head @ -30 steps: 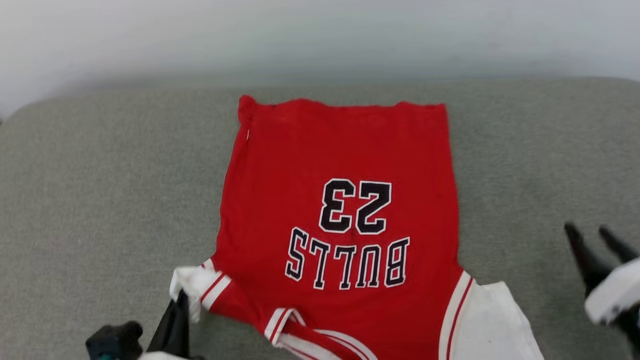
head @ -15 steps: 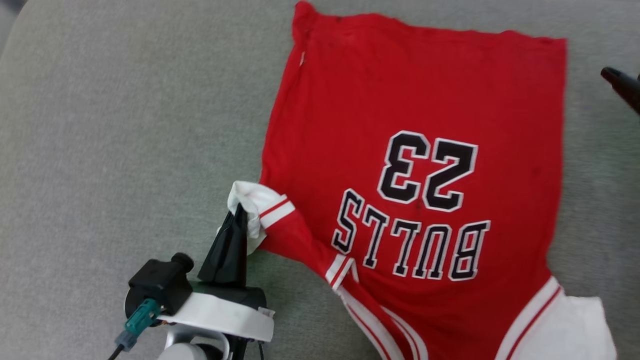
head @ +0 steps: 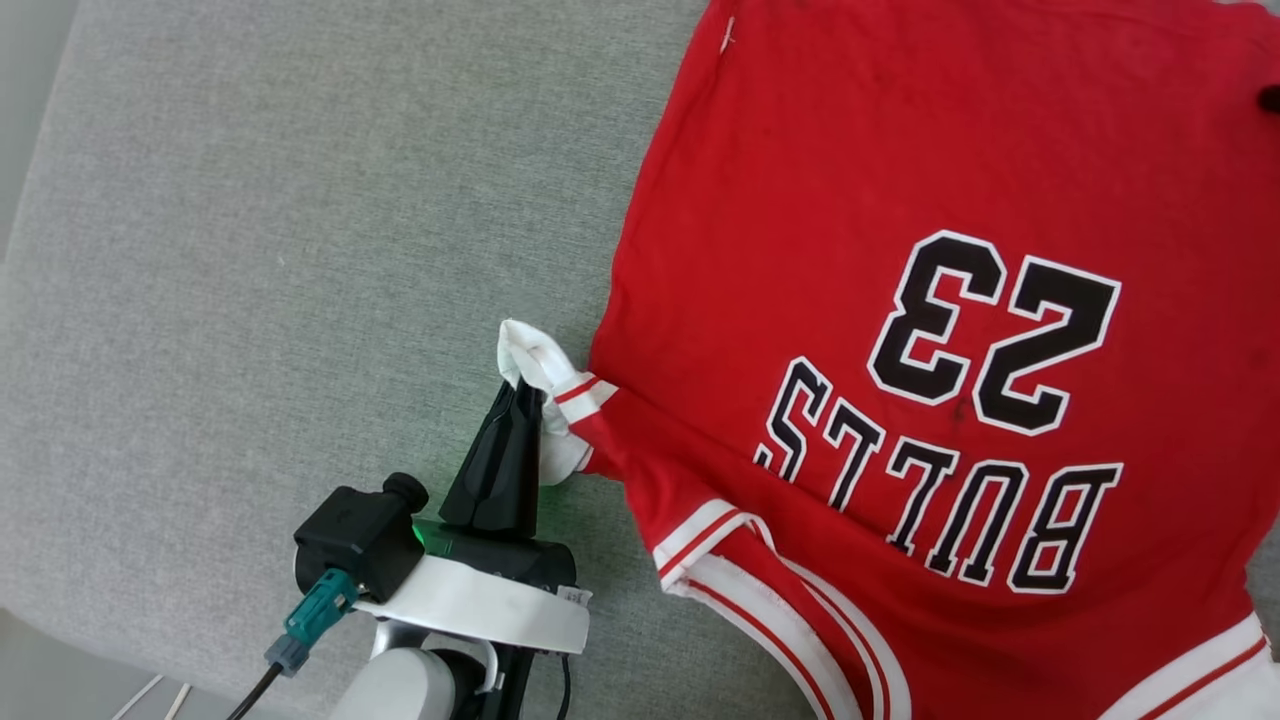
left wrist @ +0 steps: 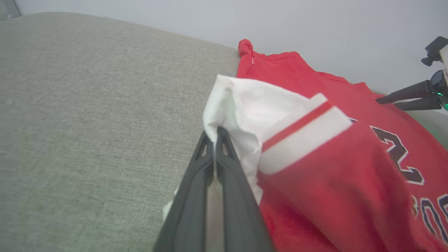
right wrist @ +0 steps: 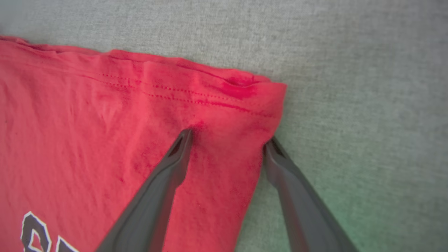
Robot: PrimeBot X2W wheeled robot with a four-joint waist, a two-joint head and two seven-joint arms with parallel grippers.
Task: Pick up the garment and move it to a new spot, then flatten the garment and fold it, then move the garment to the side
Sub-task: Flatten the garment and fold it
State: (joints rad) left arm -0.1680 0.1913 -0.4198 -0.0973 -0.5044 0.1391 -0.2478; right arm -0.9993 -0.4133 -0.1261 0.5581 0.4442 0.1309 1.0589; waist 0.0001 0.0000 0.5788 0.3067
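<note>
Garment lies flat on the grey surface, lettering up. Left gripper — fingers pressed together, pinching the white sleeve. Right gripper — fingers spread, straddling the hem corner, one tip on red cloth.

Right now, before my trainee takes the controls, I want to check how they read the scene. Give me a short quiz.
1. True or false: the left claw is shut on the garment's white sleeve.
2. The right claw is: A shut on the hem; B open, astride a hem corner; C open above the lettering.
3. Fill in: the number on the garment reads ___.
Key: 1 true; 2 B; 3 23.
</note>
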